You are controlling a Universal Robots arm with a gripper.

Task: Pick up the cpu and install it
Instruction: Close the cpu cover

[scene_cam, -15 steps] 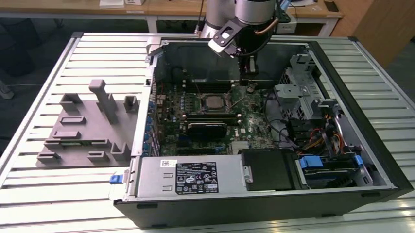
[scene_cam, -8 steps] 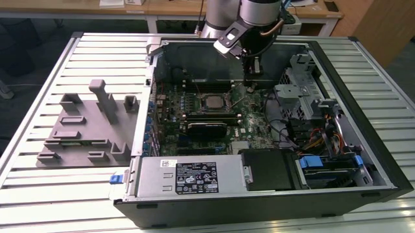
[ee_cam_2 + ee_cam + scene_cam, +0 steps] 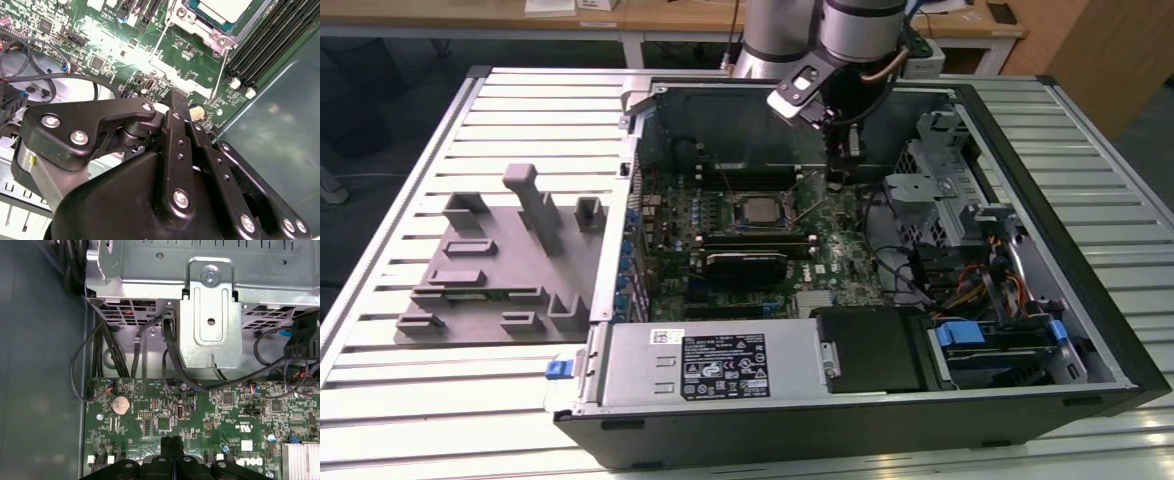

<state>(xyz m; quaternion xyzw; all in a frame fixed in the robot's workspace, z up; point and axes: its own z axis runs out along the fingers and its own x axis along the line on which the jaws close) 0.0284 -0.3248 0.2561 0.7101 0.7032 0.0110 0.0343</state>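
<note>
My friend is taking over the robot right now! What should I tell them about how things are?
Hand: shut, holding nothing, low over the motherboard inside the open computer case, off to one side of the cpu and not touching it.
Cpu: lying flat in the socket in the middle of the motherboard.
Grey tray: on the table at the exterior view's left of the case.
Done: the cpu looks seated in its socket.
Left: I cannot tell whether the socket's latch is closed over it, so check that.
</note>
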